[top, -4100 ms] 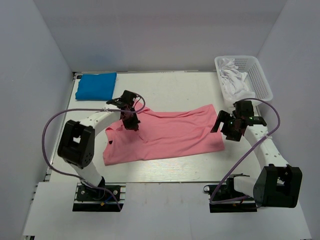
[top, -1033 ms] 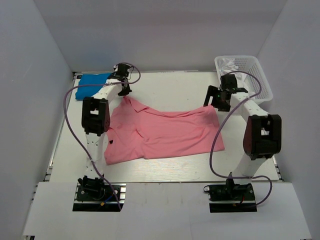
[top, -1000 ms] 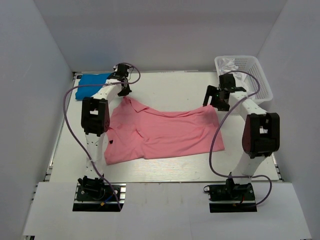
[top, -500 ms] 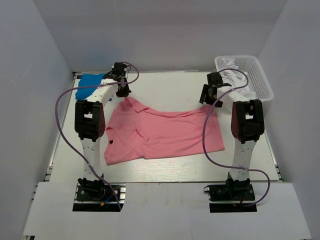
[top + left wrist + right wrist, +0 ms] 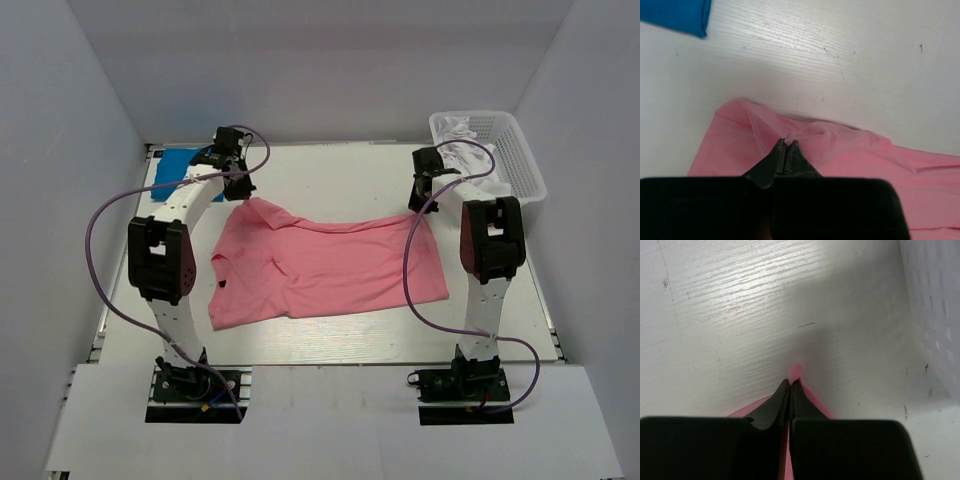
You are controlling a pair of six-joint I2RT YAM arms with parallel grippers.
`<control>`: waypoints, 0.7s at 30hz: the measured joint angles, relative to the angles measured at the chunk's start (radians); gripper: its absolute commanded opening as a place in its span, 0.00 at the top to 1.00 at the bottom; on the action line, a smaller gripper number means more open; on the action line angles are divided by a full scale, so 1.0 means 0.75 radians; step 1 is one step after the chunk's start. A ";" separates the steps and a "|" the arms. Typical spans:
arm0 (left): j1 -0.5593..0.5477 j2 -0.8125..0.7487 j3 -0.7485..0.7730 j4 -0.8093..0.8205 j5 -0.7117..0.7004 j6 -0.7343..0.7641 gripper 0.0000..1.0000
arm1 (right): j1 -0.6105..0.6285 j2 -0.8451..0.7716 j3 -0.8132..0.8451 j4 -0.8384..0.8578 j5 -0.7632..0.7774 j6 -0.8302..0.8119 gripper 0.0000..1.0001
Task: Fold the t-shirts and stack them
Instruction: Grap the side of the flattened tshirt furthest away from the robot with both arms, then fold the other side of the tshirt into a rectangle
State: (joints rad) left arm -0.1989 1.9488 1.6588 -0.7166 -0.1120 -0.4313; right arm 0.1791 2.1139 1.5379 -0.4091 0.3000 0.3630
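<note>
A pink t-shirt (image 5: 325, 265) lies spread across the middle of the table. My left gripper (image 5: 238, 190) is shut on its far left corner, a pinch of pink cloth (image 5: 790, 136) showing at the fingertips of the gripper (image 5: 787, 143). My right gripper (image 5: 421, 203) is shut on the far right corner, where a small peak of pink fabric (image 5: 795, 371) sticks out past the closed tips of the gripper (image 5: 790, 383). A folded blue t-shirt (image 5: 170, 167) lies at the far left, its corner (image 5: 677, 15) also in the left wrist view.
A white basket (image 5: 520, 150) at the far right holds crumpled white cloth (image 5: 468, 135); its perforated wall (image 5: 935, 310) shows close on the right of the right wrist view. White walls enclose the table (image 5: 330, 170).
The right gripper has gone from open to shut on the shirt's far right corner. Both arms have stretched further back, and the left gripper has drawn its corner a little farther back.
</note>
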 measured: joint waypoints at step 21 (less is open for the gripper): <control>-0.013 -0.790 -0.793 -0.167 0.140 -0.230 1.00 | 0.028 -0.423 -0.313 0.033 0.081 -0.006 1.00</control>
State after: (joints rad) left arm -0.2089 1.3563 1.0637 -0.8421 -0.0071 -0.6041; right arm 0.2005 1.7966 1.3033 -0.3843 0.3611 0.3588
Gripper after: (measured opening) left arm 0.022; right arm 0.009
